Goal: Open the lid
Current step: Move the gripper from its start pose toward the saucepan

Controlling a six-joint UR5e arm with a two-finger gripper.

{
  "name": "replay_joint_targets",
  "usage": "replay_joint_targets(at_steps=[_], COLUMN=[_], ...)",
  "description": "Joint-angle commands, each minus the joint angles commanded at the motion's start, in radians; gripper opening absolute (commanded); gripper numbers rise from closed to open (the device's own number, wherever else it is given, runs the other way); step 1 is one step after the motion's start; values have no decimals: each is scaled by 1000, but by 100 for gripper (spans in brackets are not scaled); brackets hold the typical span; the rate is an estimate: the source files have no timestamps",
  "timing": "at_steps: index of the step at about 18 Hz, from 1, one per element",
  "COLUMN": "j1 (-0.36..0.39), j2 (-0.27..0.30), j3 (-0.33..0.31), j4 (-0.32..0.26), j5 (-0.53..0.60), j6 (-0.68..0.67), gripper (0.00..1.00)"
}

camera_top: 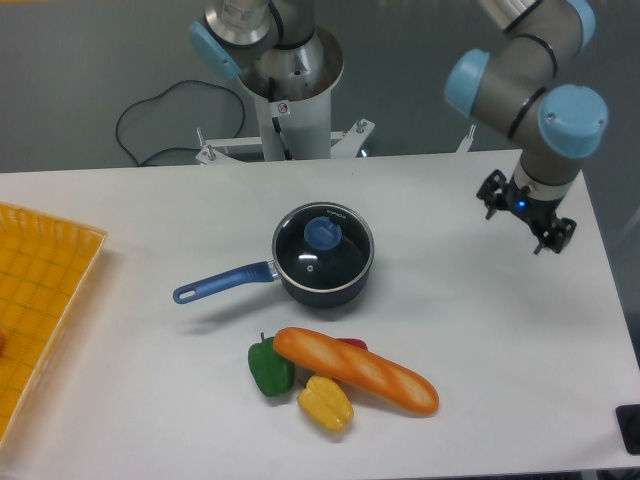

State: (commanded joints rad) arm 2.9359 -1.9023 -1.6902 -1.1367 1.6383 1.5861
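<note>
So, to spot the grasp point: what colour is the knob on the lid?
Blue; the knob sits at the centre of the clear lid, in the fixed camera view.

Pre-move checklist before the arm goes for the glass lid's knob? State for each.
1. Round clear glass lid seated flat on the dark blue long-handled saucepan: ok.
2. Blue knob at the lid's centre uncovered from above: ok.
3. Two-finger gripper lined up over the knob: not ok, it hangs far to the pan's right.
4. Gripper empty: ok. Fingers apart enough for the knob: cannot tell, too small here.
5. Path from gripper to knob free of objects: ok; the orange bread loaf and green pepper lie in front of the pan, apart from it.
6. Pan braced against lifting with the lid: not ok, nothing holds it.
</note>
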Motion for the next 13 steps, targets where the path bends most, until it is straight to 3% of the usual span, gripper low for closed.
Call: replay_joint_targets(at_steps=[3, 9, 13], j1=[15, 8, -76], j2=[41, 97, 164], j3=[-37, -49, -68], j4=[-3, -29, -46], j5=[-2, -3, -6], j6=[-3, -44, -60], gripper=[100, 100, 100])
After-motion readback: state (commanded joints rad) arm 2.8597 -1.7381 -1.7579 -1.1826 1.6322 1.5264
